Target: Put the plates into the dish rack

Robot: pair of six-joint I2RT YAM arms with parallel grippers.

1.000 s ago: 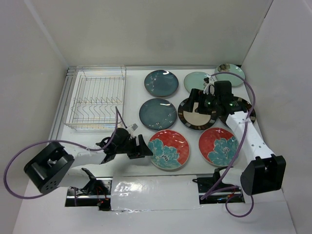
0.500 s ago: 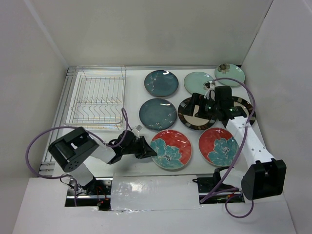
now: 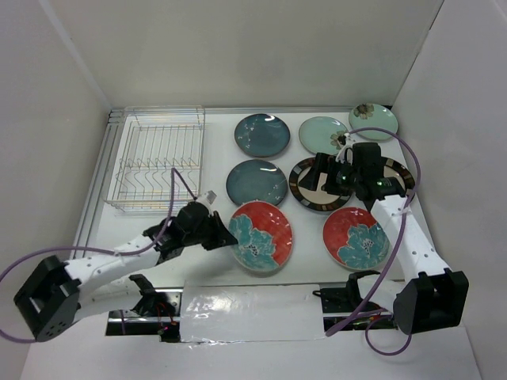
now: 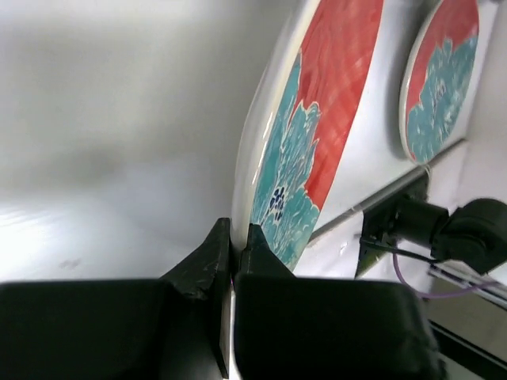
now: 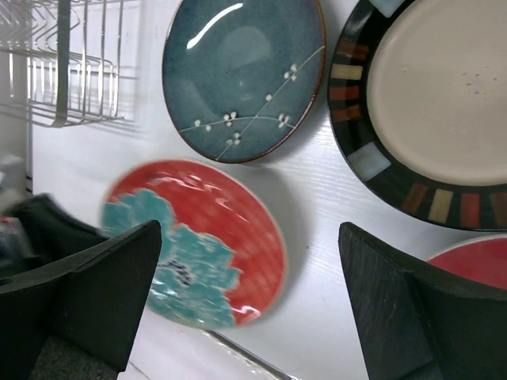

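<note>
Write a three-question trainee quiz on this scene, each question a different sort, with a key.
1. True or false: the rack already holds a plate.
2. Where does the left claw grip the red plate? A. on its rim. B. at its centre. C. nowhere, it only hovers.
3. Fill in: the right claw is ____ (open or shut).

Key: 1 false; 2 A; 3 open.
</note>
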